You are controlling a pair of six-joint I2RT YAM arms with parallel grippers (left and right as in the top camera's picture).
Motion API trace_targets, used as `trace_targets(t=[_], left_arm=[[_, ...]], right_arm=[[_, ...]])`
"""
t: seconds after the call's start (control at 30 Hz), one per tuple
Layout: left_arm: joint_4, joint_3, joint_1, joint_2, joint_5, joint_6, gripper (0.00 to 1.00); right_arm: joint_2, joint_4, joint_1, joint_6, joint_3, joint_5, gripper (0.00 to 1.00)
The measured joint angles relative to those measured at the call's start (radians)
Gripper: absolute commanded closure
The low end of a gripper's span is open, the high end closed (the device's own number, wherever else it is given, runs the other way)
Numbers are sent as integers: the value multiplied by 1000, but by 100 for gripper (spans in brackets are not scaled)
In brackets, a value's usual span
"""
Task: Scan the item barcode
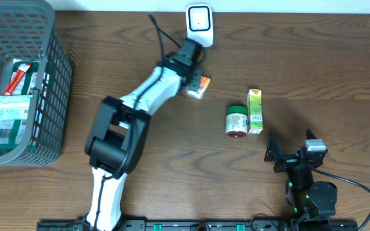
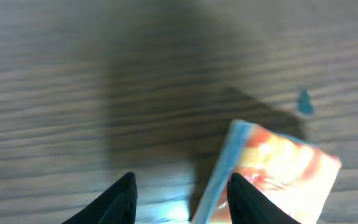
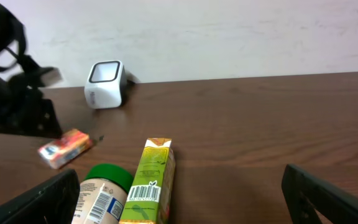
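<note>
Overhead: packet sits just off the left fingers, scanner close behind

A basket (image 1: 51, 83) is seen at the far left, well apart from the work. The left gripper (image 2: 180, 190) is stretched over mid-table, its fingers spread partway with bare wood between them; nothing is judged to be pinched. The small orange packet (image 1: 200, 88), taken to be the item, lies on the table (image 1: 339, 64) at the finger on the right of the left wrist view. Most of its body is outside the gap and only its long blue edge is within. That edge runs roughly along the fingers, so a sideways shift toward the packet would be needed before closing across its narrow side. The scanner (image 1: 198, 24) stands just beyond the packet, near the table's far edge, where little room is left. Further right, a green-lidded jar (image 1: 236, 120) and a green carton (image 1: 255, 110) lie side by side, with open wood around them. The right gripper (image 1: 273, 154) is held near them, jaws wide and empty; the left arm is far nearer the packet
</note>
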Motion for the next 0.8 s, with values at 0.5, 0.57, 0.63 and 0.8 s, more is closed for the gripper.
trace_targets(t=[0.5, 0.57, 0.63, 0.8], left_arm=[[-12, -15, -137, -151, 27, 159, 58], [-12, -23, -158, -141, 14, 202, 58], [-12, -25, -167, -119, -1, 232, 58], [-12, -25, -159, -62, -23, 268, 58]], right_arm=[[0, 0, 0, 0, 0, 0, 1], [0, 0, 0, 0, 0, 0, 1], [0, 0, 0, 0, 0, 0, 1], [0, 0, 0, 0, 0, 0, 1]])
